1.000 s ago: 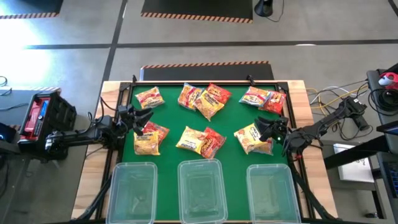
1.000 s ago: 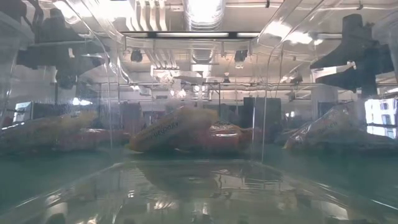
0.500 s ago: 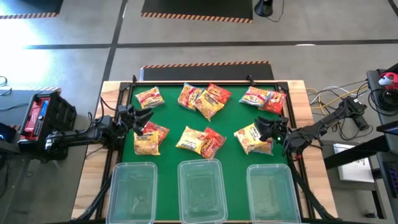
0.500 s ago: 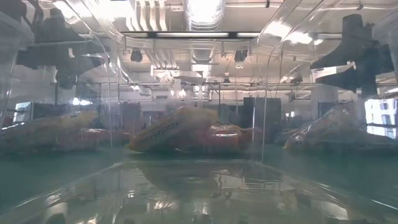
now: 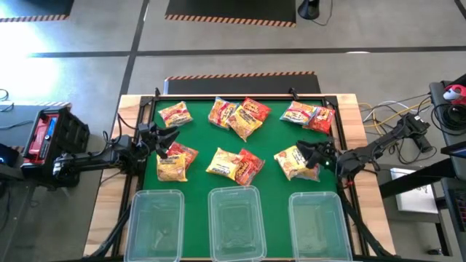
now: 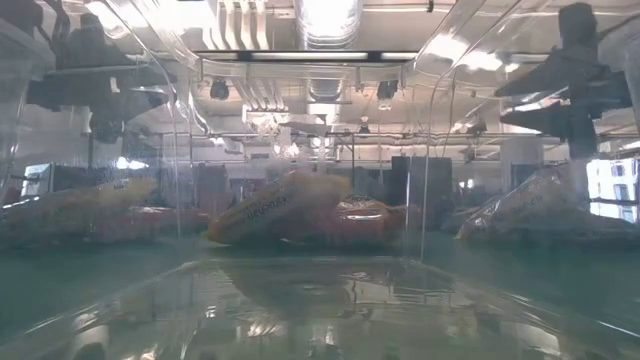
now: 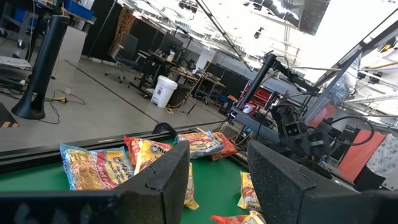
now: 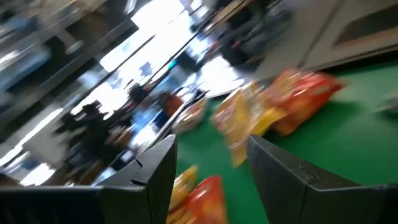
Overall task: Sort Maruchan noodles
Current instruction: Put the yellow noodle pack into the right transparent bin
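The Maruchan noodle packets lie flat on the green mat in loose groups: one [image 5: 175,114] and a cluster [image 5: 238,115] toward the far edge, another pair [image 5: 309,115] at far right, and piles [image 5: 175,161], [image 5: 234,164], [image 5: 295,163] in the middle row. My left gripper [image 5: 166,138] hovers open above the left pile; its wrist view shows the open fingers [image 7: 217,162] with packets beyond them. My right gripper [image 5: 306,151] hovers open over the right pile and stands clear above it in the low view [image 6: 560,95].
Three clear plastic bins [image 5: 154,222], [image 5: 234,222], [image 5: 317,222] stand in a row along the near edge. A dark frame rail [image 5: 240,96] borders the mat. The low view looks through a bin wall [image 6: 420,150] at the packets.
My right gripper has turned at the wrist and risen a little above the right pile, staying open. The packets and the left arm have kept still.
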Robot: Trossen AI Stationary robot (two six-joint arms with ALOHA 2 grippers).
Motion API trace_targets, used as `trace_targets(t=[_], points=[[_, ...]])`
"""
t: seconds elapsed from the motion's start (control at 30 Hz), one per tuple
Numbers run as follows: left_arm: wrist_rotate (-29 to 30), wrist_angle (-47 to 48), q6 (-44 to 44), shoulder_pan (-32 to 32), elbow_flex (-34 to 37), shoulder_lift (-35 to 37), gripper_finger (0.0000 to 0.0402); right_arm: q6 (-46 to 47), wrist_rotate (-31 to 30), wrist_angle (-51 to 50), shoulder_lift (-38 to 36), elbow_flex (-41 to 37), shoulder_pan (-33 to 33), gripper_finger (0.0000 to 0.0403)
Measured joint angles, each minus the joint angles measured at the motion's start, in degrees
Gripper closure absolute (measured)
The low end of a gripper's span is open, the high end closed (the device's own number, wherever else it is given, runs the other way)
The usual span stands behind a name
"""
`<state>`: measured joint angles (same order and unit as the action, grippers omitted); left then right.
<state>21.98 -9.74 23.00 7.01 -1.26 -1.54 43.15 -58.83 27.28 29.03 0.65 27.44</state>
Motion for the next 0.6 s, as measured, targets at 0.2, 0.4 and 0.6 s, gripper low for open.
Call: trace_targets(t=[0.2,0.4,0.6], points=[[0.04,-0.06,0.02,0.00,0.02,0.02,0.0255,4.19,5.28,1.41,-0.01,-0.01,0.00,0.0220],[1.01,-0.51,0.48,0.00,0.00,0.02,0.0255,7.94,10.31,3.17,0.01,0.00,0.00,0.0220],[1.30,-1.40,0.61,0.00,0.02,0.00,0.0255,6.39,14.34,7.64,-0.02,0.21,0.00,0.0220]])
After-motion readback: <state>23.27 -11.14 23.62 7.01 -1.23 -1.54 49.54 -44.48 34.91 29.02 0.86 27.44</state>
